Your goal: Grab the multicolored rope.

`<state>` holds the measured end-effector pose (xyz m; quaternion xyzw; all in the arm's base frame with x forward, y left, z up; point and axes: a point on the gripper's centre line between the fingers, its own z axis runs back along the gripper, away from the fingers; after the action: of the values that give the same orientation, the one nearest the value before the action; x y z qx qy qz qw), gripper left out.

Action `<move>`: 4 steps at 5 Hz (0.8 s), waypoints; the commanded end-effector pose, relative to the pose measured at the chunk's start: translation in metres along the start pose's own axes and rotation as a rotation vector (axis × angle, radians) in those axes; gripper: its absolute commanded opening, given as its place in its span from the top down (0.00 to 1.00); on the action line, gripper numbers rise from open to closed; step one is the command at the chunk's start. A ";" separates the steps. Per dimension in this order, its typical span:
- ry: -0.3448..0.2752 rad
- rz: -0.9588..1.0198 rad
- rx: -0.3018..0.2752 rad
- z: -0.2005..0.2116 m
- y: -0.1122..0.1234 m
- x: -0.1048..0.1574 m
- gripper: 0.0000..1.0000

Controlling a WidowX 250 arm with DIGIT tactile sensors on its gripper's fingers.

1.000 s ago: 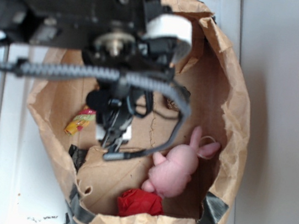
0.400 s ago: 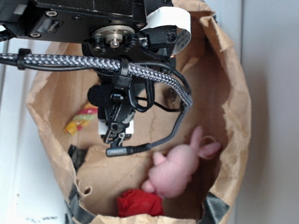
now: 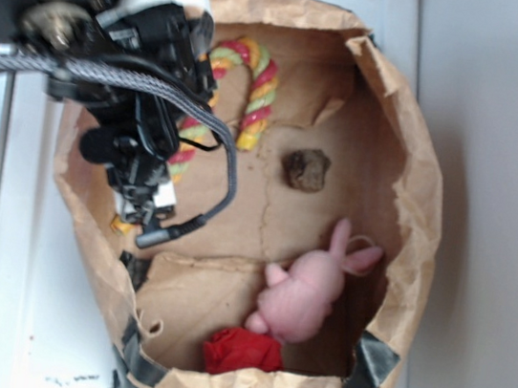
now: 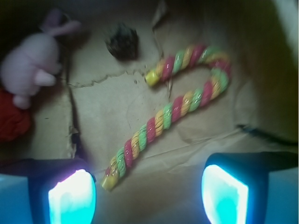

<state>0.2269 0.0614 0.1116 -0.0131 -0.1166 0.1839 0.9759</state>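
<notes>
- Multicolored rope (image 4: 173,109): thick twisted toy, cane-shaped, red, yellow and light green strands, yellow ends. Lies flat on the floor of the paper bag (image 3: 410,148), hook toward the bag's far wall, long shaft running back toward the hand.
- Relative to the rope: dark lump (image 4: 122,43) just beyond the hook's short end, apart from it; pink bunny (image 4: 32,60) and red cloth (image 4: 13,119) well away toward the opposite side of the bag, clear of any approach.
- Hand (image 4: 148,198): spread wide, holding nothing, both fingers (image 4: 72,201) above the bag floor, with the shaft's near yellow end just beyond the gap between them.
- Handling, judged: light; soft and compressible, likely to flex when lifted from one point; twisted surface ridged, so probably grippy rather than slick; not fragile.
- Suggested hold, judged: straight shaft about midway, fingers across its width, away from the hook. Mid-shaft grip should limit droop at both ends; grip at the yellow tip risks slipping off.
- Caution, judged: thin paper floor below, creased and cracked; closing too low could pinch paper with the rope.
</notes>
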 end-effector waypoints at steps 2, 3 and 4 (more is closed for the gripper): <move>-0.091 0.194 0.048 -0.017 0.002 0.040 0.00; -0.101 0.242 0.062 -0.023 0.005 0.055 0.00; -0.119 0.251 0.063 -0.027 0.010 0.053 0.00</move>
<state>0.2726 0.0884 0.0841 0.0114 -0.1449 0.3112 0.9392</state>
